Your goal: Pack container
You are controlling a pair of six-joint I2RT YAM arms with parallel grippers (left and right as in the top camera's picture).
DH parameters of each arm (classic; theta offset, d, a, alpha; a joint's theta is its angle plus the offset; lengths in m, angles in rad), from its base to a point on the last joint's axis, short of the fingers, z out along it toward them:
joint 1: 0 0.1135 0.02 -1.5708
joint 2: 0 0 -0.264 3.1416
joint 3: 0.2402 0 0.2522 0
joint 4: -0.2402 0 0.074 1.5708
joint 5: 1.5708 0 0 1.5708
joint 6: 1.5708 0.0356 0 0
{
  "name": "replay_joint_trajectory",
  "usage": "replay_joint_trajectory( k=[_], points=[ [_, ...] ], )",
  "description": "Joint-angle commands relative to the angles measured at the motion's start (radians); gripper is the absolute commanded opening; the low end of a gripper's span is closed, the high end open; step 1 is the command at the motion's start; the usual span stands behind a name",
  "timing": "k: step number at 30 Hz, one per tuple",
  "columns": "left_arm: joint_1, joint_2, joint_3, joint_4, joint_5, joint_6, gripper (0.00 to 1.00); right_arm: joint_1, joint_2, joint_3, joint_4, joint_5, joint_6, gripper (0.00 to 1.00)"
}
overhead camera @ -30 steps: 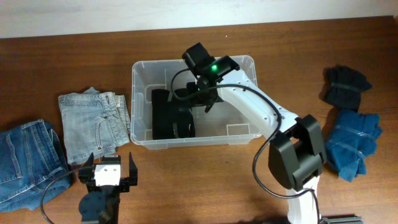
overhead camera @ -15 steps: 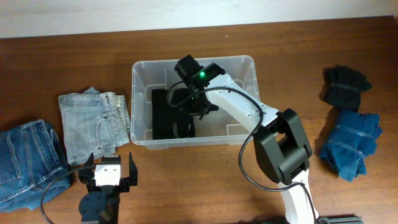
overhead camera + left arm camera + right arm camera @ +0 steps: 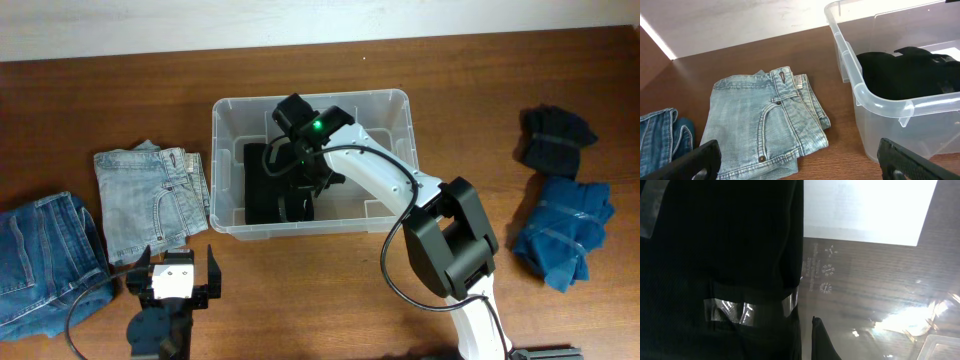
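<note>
Your right arm has swung further left inside the container (image 3: 398,110), so the right gripper (image 3: 303,172) now hangs over the folded black garment (image 3: 262,190) lying in the bin's left half. Its jaws are closed, and no view lets you tell whether they pinch the cloth. The container sits in the middle of the table (image 3: 300,60), just right of the folded light jeans (image 3: 150,200). Your left gripper (image 3: 179,262) rests near the front edge, jaws spread wide, holding nothing.
</note>
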Motion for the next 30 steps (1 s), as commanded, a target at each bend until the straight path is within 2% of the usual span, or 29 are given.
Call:
replay_joint_trajectory(
  k=[1, 15, 22, 30],
  points=[
    [0.005, -0.004, -0.005, 0.002, 0.01, 0.016, 0.99, 0.008, 0.013, 0.006, 0.004, 0.011, 0.012, 0.04],
    [0.005, -0.004, -0.005, 0.002, 0.01, 0.016, 0.99, 0.008, 0.087, 0.006, 0.037, 0.034, 0.012, 0.04],
    [0.005, -0.004, -0.005, 0.002, 0.01, 0.016, 0.99, 0.005, 0.086, 0.008, 0.072, -0.133, -0.019, 0.04],
    [0.005, -0.004, -0.005, 0.002, 0.01, 0.016, 0.99, 0.005, 0.086, 0.009, 0.074, -0.142, -0.053, 0.04]
  ],
)
